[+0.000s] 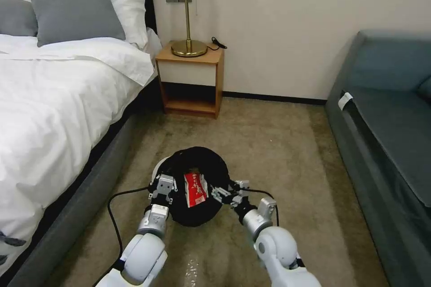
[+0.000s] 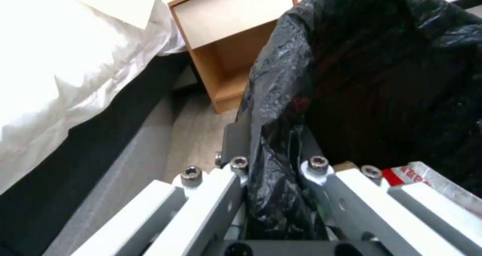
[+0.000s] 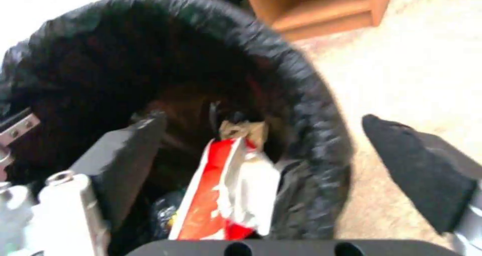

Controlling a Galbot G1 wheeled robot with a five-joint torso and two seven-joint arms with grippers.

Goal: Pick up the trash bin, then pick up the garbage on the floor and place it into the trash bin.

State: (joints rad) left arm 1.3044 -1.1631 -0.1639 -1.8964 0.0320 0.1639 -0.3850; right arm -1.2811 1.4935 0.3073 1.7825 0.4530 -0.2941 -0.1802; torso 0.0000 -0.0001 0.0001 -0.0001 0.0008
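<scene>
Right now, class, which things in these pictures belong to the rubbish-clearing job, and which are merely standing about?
Job things:
trash bin, its rim clamped by the left gripper
red-white packet in the bin
right gripper, open at the bin's rim
carpet floor

Standing about:
bed
nightstand
lamp
sofa

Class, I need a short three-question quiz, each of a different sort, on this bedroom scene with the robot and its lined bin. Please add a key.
1. True or false: the left pincer is clamped on the rim of the trash bin.
2. Which piece of litter lies at the bin's mouth? A) green-label bottle B) red-white crushed packet C) blue can
3. Fill in: the right pincer has its fingers ____, one inside the rim and one outside.

Key: 1 true; 2 B; 3 open. The bin stands on the floor, before the nightstand.
</scene>
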